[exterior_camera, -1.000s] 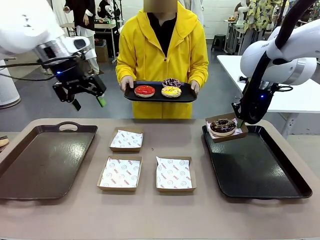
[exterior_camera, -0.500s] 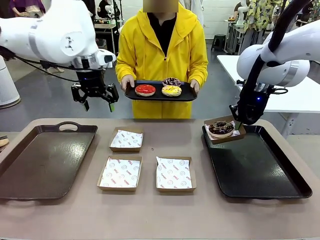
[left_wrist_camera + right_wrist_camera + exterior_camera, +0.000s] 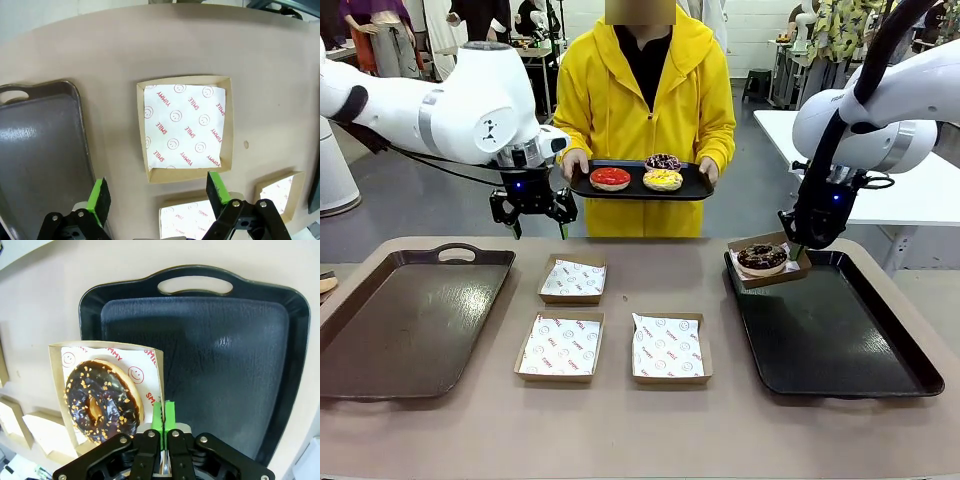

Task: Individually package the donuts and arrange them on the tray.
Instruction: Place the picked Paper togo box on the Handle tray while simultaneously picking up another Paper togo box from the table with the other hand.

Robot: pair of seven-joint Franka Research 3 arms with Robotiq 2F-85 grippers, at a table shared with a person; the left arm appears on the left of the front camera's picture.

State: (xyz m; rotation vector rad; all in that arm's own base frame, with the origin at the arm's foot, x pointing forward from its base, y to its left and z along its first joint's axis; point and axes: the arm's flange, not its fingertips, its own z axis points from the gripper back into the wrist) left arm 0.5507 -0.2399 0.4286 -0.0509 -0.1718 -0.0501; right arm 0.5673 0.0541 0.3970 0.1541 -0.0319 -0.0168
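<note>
Swung toward the black tray (image 3: 845, 345) since a second ago, the left gripper (image 3: 540, 229) (image 3: 159, 189) is held wide and empty; a paper-lined box (image 3: 184, 127) is shown beneath it by its wrist view. At that tray's far-left corner, the donut box (image 3: 790, 273) (image 3: 158, 371), with the chocolate donut (image 3: 762, 256) (image 3: 102, 400) inside, is pinched by the right gripper (image 3: 798, 246) (image 3: 164, 412). Beyond the tray, three more donuts (image 3: 663, 181) are held out by a person.

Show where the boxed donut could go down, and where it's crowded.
The black tray is bare at its middle and near end; the right gripper holds the donut box over its far left corner. The brown tray is bare too. Crowded: three paper-lined boxes between the trays.
</note>
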